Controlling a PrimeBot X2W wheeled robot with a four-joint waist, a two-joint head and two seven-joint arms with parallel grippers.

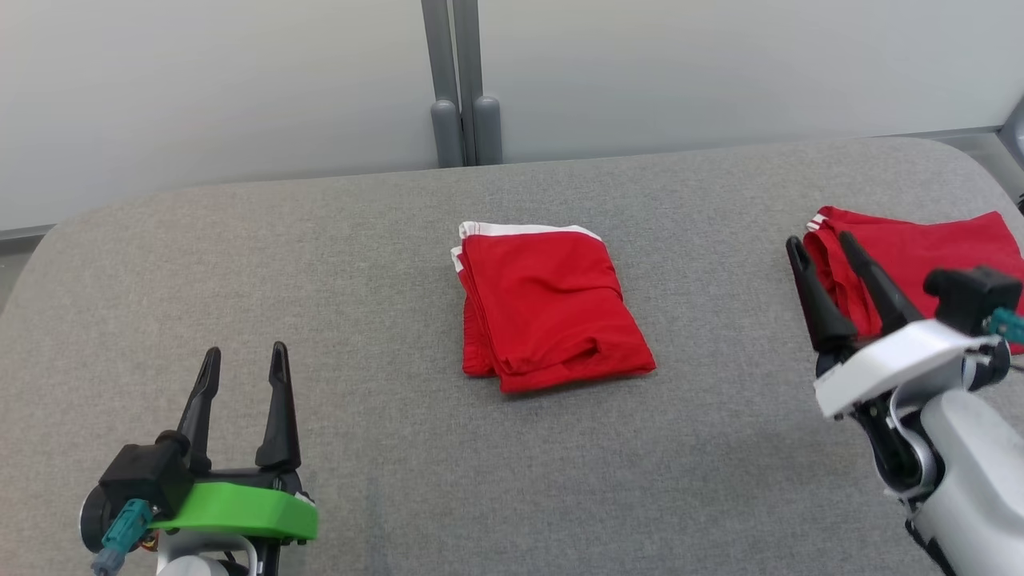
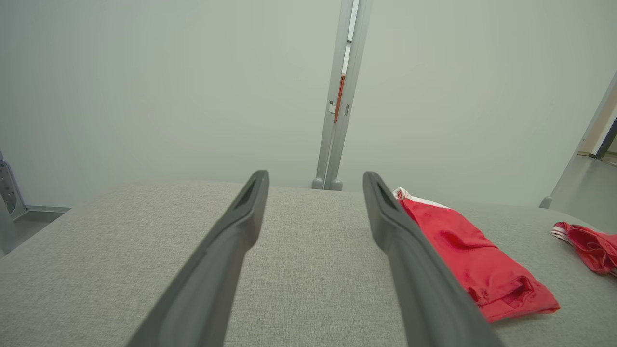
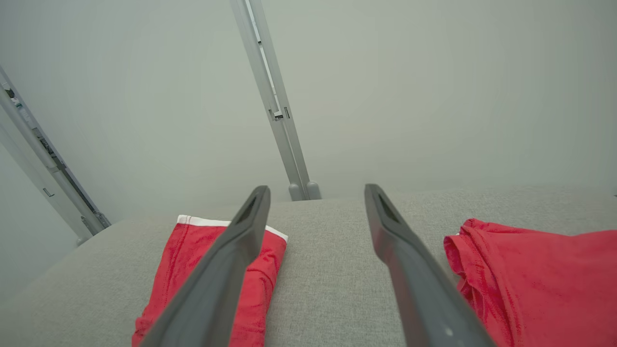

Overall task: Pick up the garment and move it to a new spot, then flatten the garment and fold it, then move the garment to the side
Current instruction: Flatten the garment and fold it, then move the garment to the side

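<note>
Resting folded on the grey fabric table [image 1: 320,240], the red white-trimmed garment [image 1: 552,308] awaits moving aside, I judge. The left gripper [image 1: 245,350] and right gripper [image 1: 818,238] flank it, spread and empty. Next, pinch its right edge.

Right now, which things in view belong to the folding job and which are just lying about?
Job: folded red garment, second red garment (which is current, unclear), left end effector, right end effector, padded table.
Lying about: grey post, wall panels.
</note>
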